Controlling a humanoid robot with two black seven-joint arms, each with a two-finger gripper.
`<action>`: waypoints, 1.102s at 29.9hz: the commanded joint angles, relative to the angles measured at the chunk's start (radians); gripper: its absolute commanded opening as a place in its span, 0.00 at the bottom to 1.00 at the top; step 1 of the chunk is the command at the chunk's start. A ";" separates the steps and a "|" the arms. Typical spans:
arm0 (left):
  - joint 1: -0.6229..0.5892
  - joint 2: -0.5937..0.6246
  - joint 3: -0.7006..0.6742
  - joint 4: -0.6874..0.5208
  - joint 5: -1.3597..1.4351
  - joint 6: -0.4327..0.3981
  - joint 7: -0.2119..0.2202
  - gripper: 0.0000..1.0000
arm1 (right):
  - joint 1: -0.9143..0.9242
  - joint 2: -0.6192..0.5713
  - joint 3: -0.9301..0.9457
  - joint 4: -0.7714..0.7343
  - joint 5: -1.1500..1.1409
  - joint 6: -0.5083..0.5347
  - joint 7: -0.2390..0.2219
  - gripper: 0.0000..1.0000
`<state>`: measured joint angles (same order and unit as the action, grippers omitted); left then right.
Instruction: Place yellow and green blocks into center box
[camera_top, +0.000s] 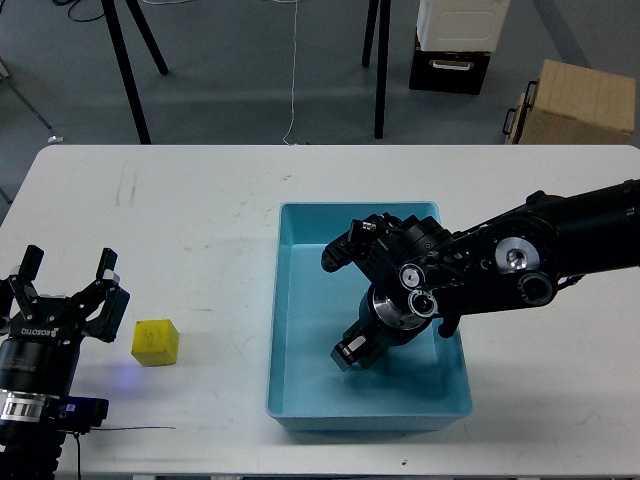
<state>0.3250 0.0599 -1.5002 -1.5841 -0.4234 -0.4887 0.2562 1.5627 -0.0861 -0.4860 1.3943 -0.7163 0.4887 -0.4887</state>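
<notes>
The yellow block (155, 342) sits on the white table, just right of my left gripper (66, 272), which is open and empty, with its fingers pointing away from me. My right gripper (352, 352) reaches down into the blue center box (300, 300), low over its floor near the front middle. It is shut on the green block (364, 338). Only a dark green sliver of the block shows by the fingers; the wrist hides the rest.
The box stands right of the table's (200, 230) middle. My right arm (540, 255) crosses the box's right wall. Beyond the table's far edge are tripod legs (128, 70), a black case (450, 68) and a wooden cabinet (580, 105).
</notes>
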 joint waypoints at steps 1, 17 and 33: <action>0.000 0.000 0.000 -0.001 0.000 0.000 0.000 1.00 | 0.013 -0.007 0.013 -0.003 0.002 0.000 0.000 0.94; -0.004 0.002 0.001 0.004 0.000 0.000 0.000 1.00 | 0.085 -0.285 0.317 -0.218 0.265 0.000 0.000 0.96; -0.015 0.005 0.001 0.021 0.000 0.000 0.002 1.00 | -0.291 -0.498 1.035 -0.451 0.946 0.000 0.028 0.96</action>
<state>0.3112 0.0642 -1.4987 -1.5630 -0.4234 -0.4887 0.2577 1.3376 -0.5145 0.4347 0.9463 0.0975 0.4885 -0.4888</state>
